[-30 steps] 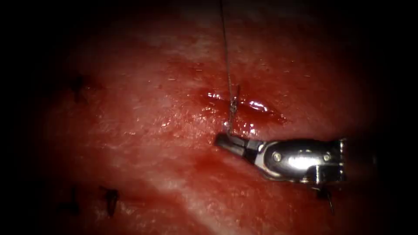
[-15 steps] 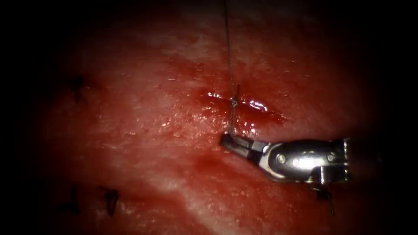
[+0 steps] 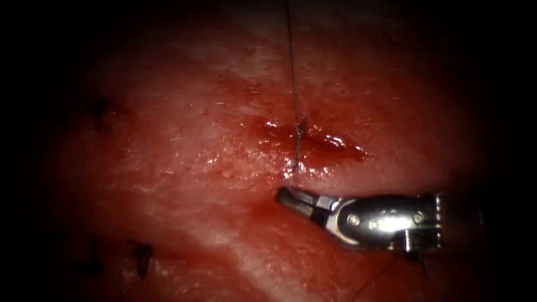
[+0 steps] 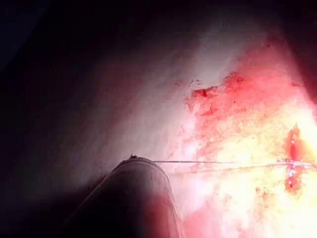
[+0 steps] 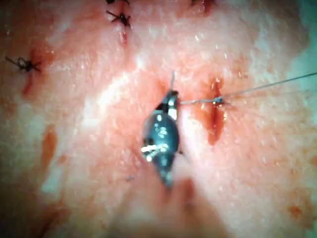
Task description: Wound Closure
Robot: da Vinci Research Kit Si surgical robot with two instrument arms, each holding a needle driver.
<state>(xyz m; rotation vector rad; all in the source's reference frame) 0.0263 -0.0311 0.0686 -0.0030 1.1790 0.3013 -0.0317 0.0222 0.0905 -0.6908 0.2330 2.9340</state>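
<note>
Comparing with a second ago, we log the following.
Right tool (image 3: pixel 286 197): lower in the endoscope view than before, tips now further below the cut (image 3: pixel 313 142); jaws pressed together on the short thread end.
Thread (image 3: pixel 292 72): we see it taut, running from the top edge down to the knot (image 3: pixel 300 132) at the cut, then on to the right tool's tips; the knot sits tighter on the tissue (image 3: pixel 184 145) than before.
Left tool: we see its shaft (image 4: pixel 133 198) with the thread leading away from it; we cannot tell how its jaws stand.
Older stitches (image 3: pixel 142 254): unchanged, well left of the cut.
Red fluid (image 3: pixel 335 140): glistens along the cut.
</note>
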